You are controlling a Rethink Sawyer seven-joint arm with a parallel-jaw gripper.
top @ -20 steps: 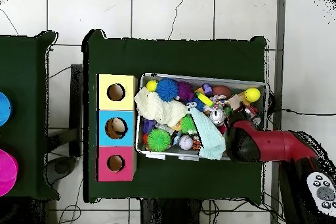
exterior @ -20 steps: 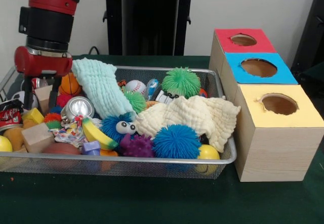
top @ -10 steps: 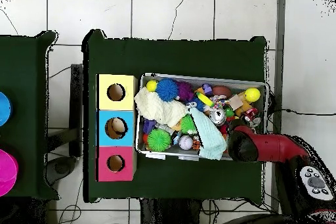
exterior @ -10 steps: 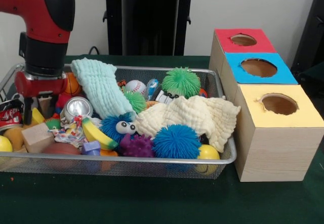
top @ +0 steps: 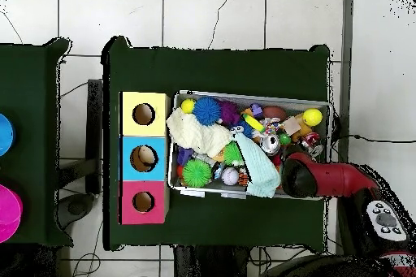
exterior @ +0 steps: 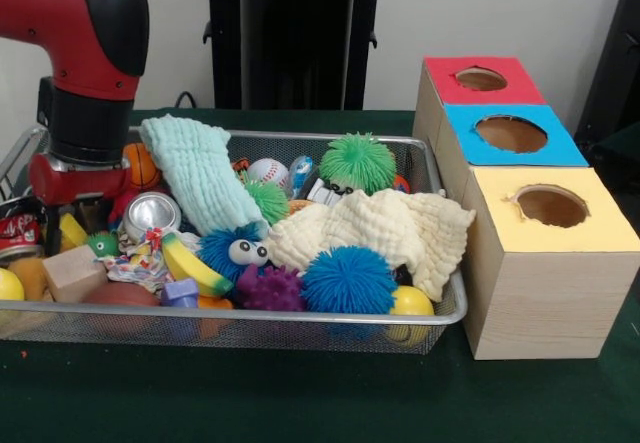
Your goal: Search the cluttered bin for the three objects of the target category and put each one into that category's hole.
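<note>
A wire bin (exterior: 250, 318) holds jumbled toys: a green spiky ball (exterior: 358, 161), a blue spiky ball (exterior: 348, 280), a purple spiky ball (exterior: 272, 290), a baseball (exterior: 266, 172), a toy banana (exterior: 190, 266), a silver can (exterior: 152, 213) and a wooden block (exterior: 73, 271). My gripper (exterior: 72, 225) is sunk into the bin's left end, open, with a yellow piece between its fingers. From overhead the red arm (top: 325, 180) covers the gripper. The wooden box beside the bin has a red hole (exterior: 481, 79), a blue hole (exterior: 511, 133) and a yellow hole (exterior: 552, 205).
A mint cloth (exterior: 200, 178) and a cream cloth (exterior: 380, 228) lie over part of the toys. A small basketball (exterior: 140, 166) and a red drink can (exterior: 18, 231) sit close to the gripper. A black stand (exterior: 290, 43) rises behind the bin.
The arm has lowered the gripper among the toys. A small green ball has rolled; the cloths lie as before.
</note>
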